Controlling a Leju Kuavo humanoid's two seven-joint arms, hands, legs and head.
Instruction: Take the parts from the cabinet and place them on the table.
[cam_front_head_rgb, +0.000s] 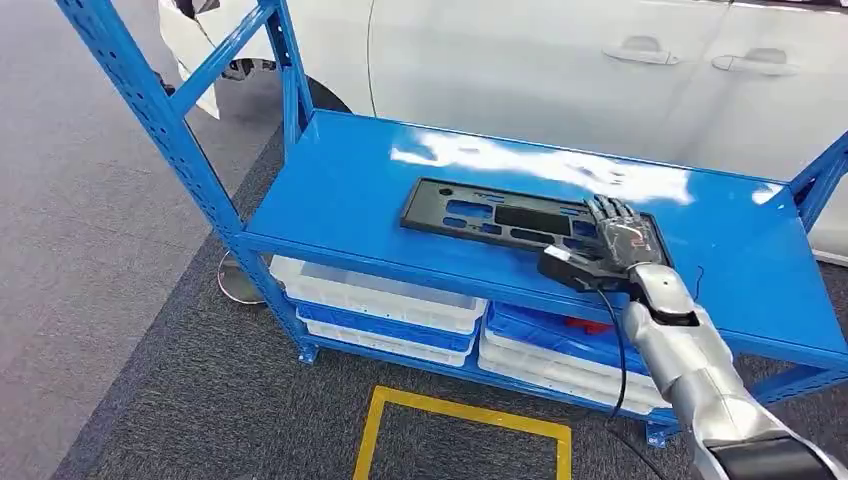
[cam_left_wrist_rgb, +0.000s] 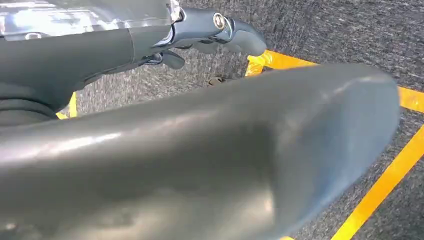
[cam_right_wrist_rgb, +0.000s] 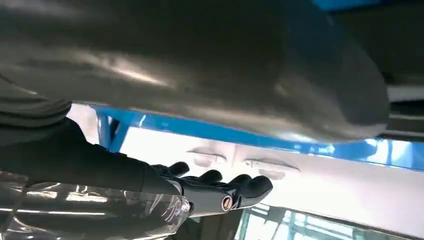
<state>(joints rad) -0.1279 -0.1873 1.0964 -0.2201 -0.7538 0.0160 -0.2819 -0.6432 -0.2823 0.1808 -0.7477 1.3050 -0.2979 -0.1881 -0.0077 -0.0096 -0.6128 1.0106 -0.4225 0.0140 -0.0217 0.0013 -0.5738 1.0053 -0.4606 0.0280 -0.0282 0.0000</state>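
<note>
Black flat plastic panel (cam_front_head_rgb: 520, 220), rectangular with several cut-out openings, lies flat on the top shelf of the blue metal rack (cam_front_head_rgb: 340, 200), near the shelf's front edge and toward its right half. The right robot hand (cam_front_head_rgb: 612, 240) moves just above the panel's right end, palm down, its dark fingers (cam_front_head_rgb: 610, 212) stretched forward over the part and its thumb (cam_front_head_rgb: 565, 265) out to the side at the shelf's front edge; it is not gripping the panel. In the right wrist view the same fingers (cam_right_wrist_rgb: 225, 192) lie extended side by side, with a white car door (cam_right_wrist_rgb: 320, 192) beyond them.

The left robot hand (cam_left_wrist_rgb: 200, 35) hangs over dark grey carpet (cam_left_wrist_rgb: 340, 30) marked with yellow tape lines (cam_left_wrist_rgb: 390, 175), its fingers loosely apart and holding nothing.

Below the top shelf, white plastic bins (cam_front_head_rgb: 370, 295) and blue plastic bins (cam_front_head_rgb: 550, 335) sit stacked on the lower level. A white car (cam_front_head_rgb: 560, 70) stands just behind the rack.
</note>
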